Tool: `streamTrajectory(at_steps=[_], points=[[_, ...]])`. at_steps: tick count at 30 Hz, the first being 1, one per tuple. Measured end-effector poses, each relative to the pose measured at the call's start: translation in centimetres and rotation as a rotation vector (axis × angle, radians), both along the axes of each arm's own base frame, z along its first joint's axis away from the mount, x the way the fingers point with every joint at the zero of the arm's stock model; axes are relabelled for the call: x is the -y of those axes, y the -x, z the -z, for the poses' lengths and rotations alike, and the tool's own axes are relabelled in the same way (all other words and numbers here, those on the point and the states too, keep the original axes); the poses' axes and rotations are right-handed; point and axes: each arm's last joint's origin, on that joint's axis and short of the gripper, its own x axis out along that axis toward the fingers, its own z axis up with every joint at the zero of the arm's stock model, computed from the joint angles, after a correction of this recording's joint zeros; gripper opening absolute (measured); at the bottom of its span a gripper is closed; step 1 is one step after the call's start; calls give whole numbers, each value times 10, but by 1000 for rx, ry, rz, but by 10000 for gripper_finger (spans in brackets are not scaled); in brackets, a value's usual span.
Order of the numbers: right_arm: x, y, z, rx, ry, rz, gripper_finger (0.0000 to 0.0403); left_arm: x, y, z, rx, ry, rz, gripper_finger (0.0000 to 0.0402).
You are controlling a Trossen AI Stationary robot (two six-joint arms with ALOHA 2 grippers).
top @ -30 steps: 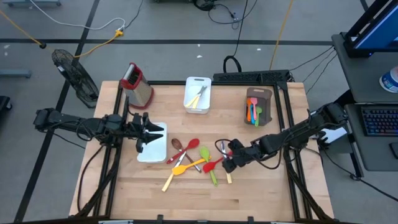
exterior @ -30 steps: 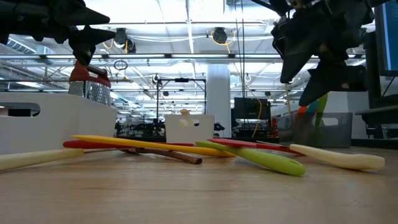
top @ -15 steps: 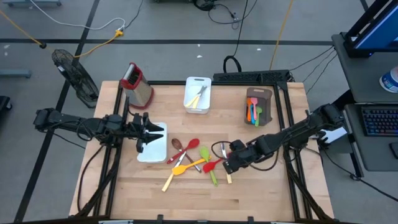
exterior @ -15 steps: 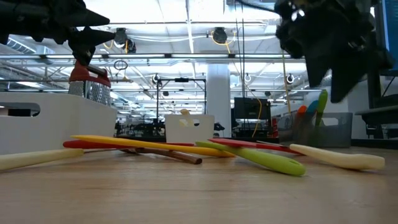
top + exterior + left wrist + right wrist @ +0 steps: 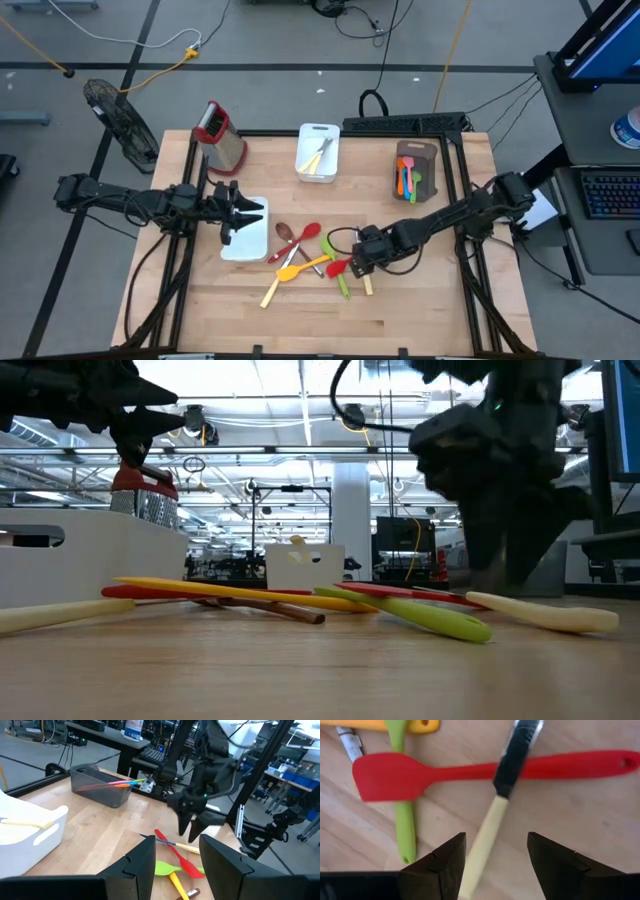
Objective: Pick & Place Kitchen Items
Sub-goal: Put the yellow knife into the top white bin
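While your left tool [image 5: 229, 213] hangs parked over the far end of the white tray [image 5: 250, 243], fingers apart and empty, all the action is on the right. Your right tool [image 5: 352, 268] has dropped low over the last second, and now it sits right over the pile of kitchen items [image 5: 310, 255]. Fingers spread wide, nothing between them yet. Straight ahead of those fingers lies the pale-handled spatula [image 5: 487, 827], its dark blade crossing over the red spatula [image 5: 445, 772], with a green spoon [image 5: 402, 810] just off to one side. That lines you up for a grab on the pale handle, I'd say. Watch the overlap: closing there could drag the red one along. The brown tray [image 5: 412, 172] of sorted pieces waits well behind the tool.
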Motion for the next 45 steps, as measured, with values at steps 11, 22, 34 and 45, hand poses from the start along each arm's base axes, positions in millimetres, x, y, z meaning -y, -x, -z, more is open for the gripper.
streamTrajectory(at_steps=[11,22,34,45], points=[[4,-11,30,-61,31,-2,204,0,0,0,-3,19,-2,154],[5,-11,29,-39,101,-65,206,0,0,0,-4,18,-1,154],[7,-12,30,-11,180,-86,205,0,0,0,-4,14,-1,154],[10,-7,35,-40,189,-61,135,0,0,0,-4,7,0,154]])
